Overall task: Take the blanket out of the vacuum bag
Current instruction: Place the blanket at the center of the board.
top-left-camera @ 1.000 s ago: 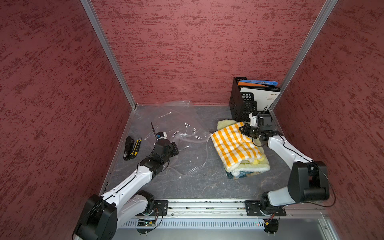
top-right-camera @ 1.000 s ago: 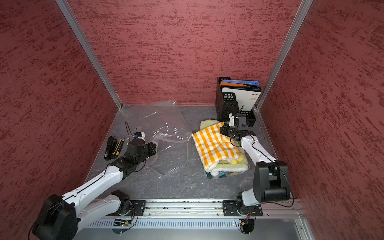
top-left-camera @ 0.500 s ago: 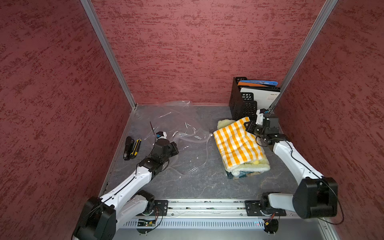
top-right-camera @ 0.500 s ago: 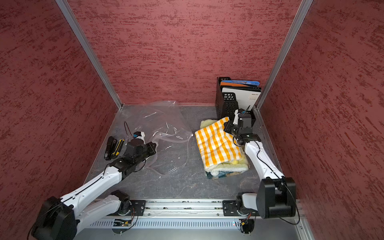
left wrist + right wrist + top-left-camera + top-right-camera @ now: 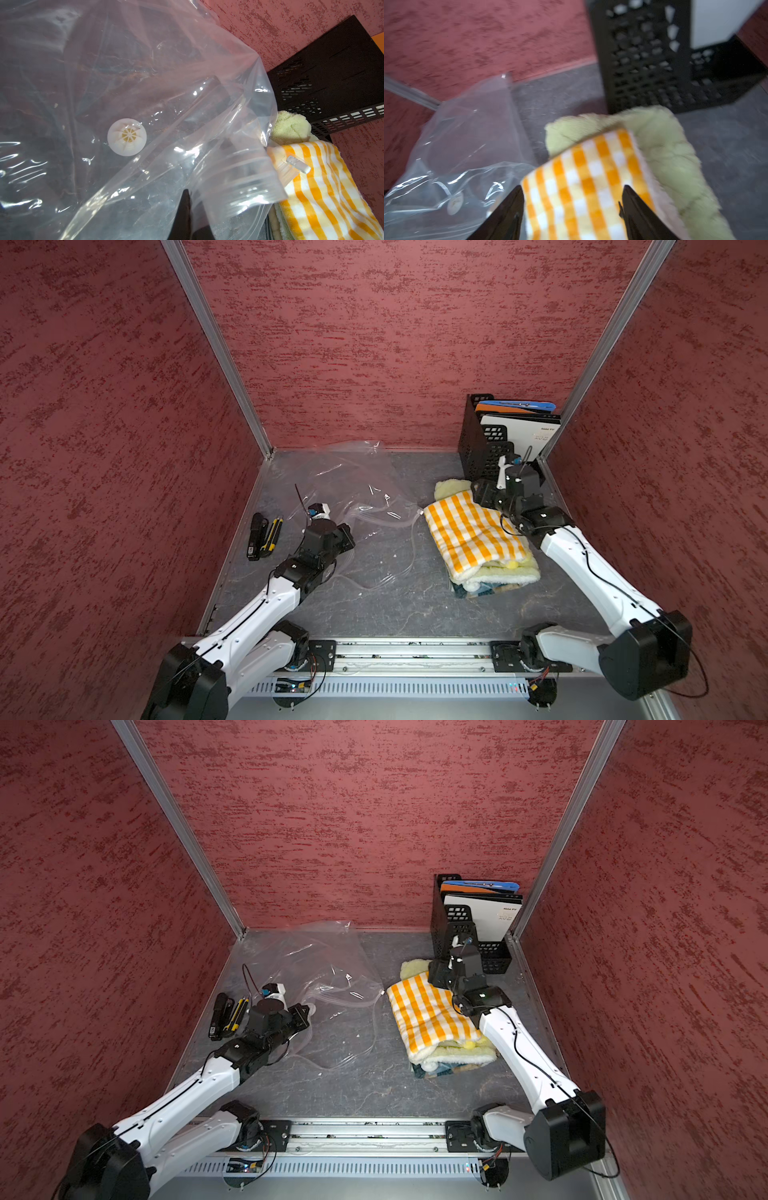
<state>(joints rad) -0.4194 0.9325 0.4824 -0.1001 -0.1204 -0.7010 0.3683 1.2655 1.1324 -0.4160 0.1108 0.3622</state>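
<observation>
Blanket (image 5: 473,535) is out, folded on surface (image 5: 395,605) right of centre, just beside vacuum bag (image 5: 340,485); right fingers (image 5: 508,207) apart over blanket; left fingers (image 5: 182,207) together, apparently pinching bag film; removal looks done; next: release bag, retract.

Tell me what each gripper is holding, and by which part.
Left gripper is shut, pinching the bag at its edge near the zip strip. Right gripper stands open over the blanket, holding nothing.
</observation>
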